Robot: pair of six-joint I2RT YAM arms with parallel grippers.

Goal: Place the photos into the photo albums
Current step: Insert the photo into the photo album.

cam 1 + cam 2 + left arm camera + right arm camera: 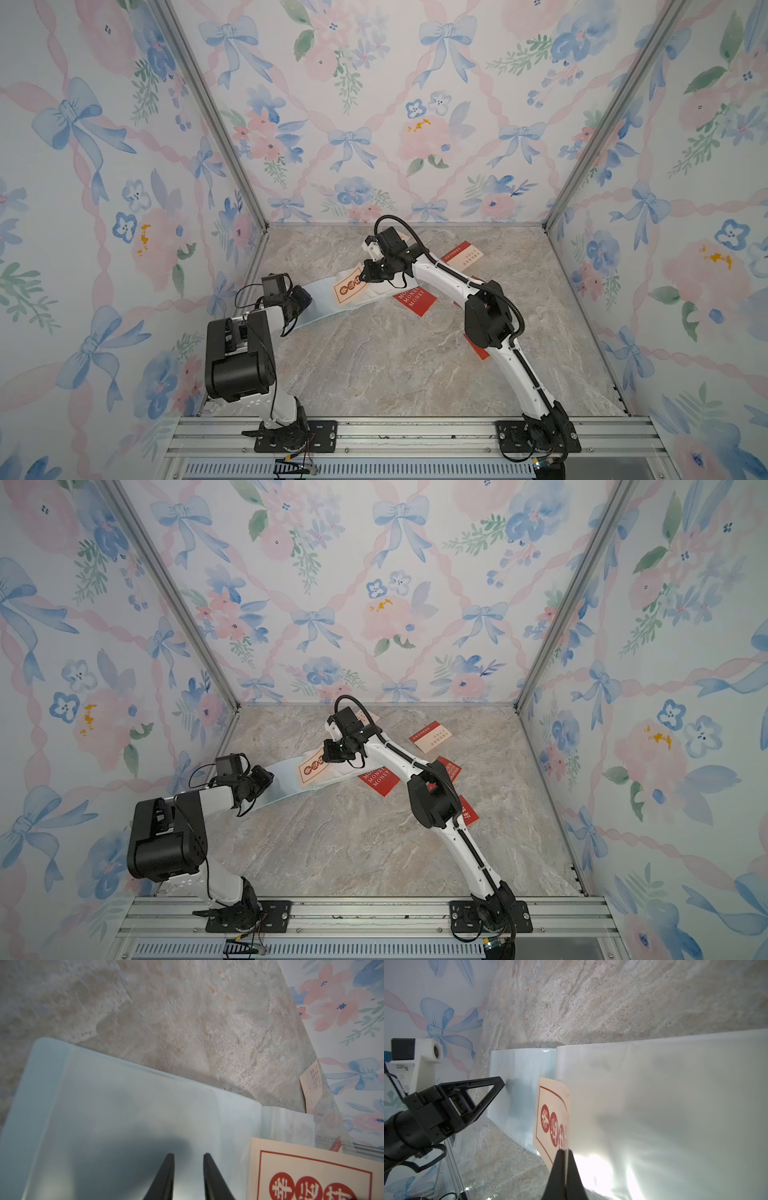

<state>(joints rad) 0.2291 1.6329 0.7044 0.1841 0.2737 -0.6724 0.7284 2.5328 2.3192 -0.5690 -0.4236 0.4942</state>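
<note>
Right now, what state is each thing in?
Pale blue photo album: open.
Cream rectangular card with red circles: held over the album's pages.
Right gripper: shut on the cream card.
Left gripper: open, tips at the album's cover.
Red rectangular "MONEY" card: lying outside the album.

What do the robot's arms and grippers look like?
Left arm and right arm: white shells with black joint housings. A black ribbed cable runs along the right arm. Left gripper and right gripper: black fingers tapering to narrow tips.
</note>
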